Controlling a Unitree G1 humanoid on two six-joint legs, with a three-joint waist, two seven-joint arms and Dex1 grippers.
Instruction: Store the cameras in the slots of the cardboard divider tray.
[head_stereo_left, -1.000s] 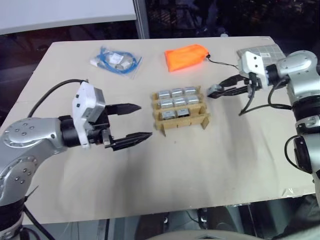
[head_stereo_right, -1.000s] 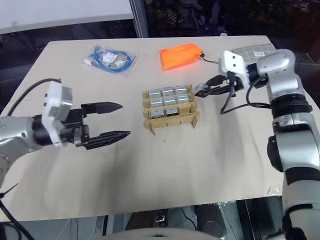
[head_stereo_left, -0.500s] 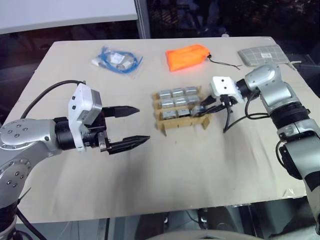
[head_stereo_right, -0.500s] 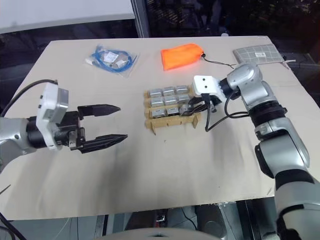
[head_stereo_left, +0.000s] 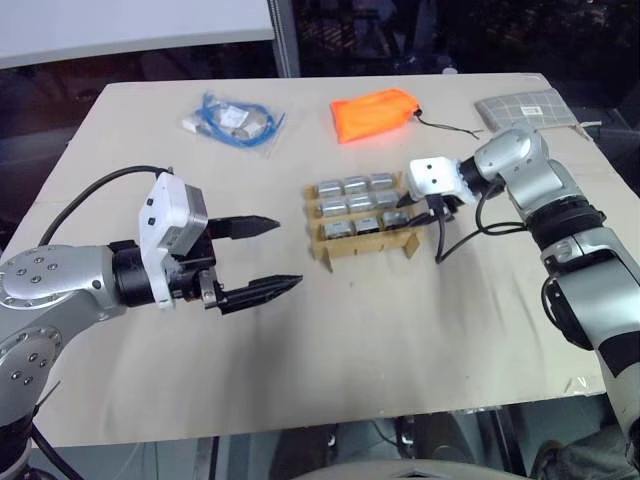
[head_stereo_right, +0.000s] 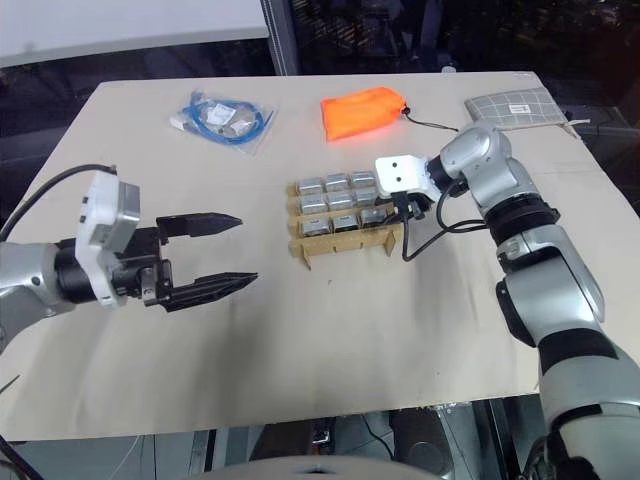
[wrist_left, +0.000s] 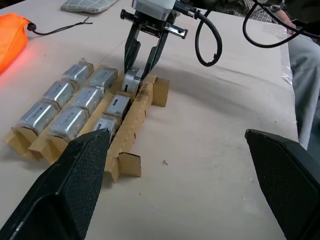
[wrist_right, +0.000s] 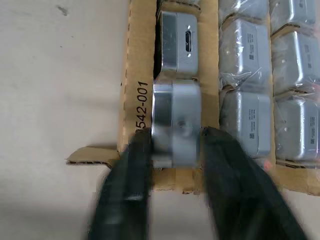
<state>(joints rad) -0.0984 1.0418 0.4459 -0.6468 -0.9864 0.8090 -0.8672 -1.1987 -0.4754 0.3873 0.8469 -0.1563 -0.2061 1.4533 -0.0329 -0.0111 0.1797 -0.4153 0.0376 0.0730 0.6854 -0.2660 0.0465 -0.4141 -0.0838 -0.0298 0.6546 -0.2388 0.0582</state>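
The cameras (wrist_right: 176, 125) looked like brushed, matt silver metal, several wrapped in crinkled clear film. Around them, the cardboard divider tray (wrist_right: 134, 90) was rough brown corrugated board with raw edges. Behind the tray lay an orange pouch (head_stereo_left: 372, 113) of smooth cloth. The table (head_stereo_left: 330, 340) under the tray was matt beige.

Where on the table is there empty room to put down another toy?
The wide near part of the table, in front of the cardboard divider tray, is bare. So is the strip between the orange pouch and the blue cable bag. It is crowded around the tray, where the right gripper hangs.
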